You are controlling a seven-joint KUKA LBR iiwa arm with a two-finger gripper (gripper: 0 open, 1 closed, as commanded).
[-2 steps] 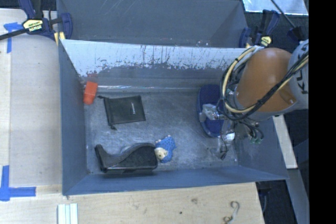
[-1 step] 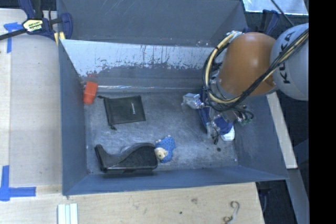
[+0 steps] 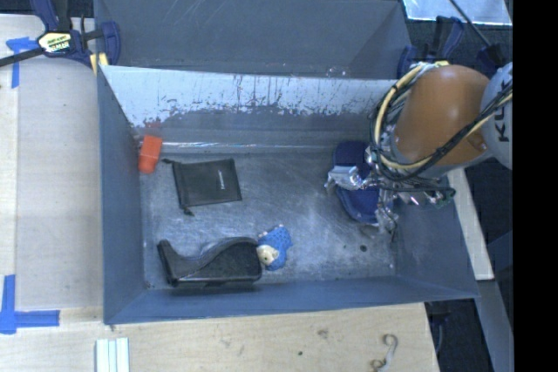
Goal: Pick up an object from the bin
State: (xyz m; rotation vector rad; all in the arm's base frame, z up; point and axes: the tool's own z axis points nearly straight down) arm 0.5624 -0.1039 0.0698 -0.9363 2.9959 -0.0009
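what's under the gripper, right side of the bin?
A dark blue thing lies under the gripper on the bin floor. Its left side shows; the wrist covers the rest, so its kind cannot be told.

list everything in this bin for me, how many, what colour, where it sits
bin: 1, grey metal, holds all the rest
block: 1, orange, back left corner of the floor
flat pouch: 1, dark grey, square, left of the middle, just right of the block
curved black thing: 1, black, long, front left along the near wall
small toy: 1, blue with a pale yellow bit, front middle, at the right end of the curved black thing
blue thing: 1, dark blue, right side of the floor, partly hidden by the tool, kind unclear
arm cover: 1, orange-brown, rounded, with cables round it, over the bin's right rim
tool: 1, metal, down at the blue thing
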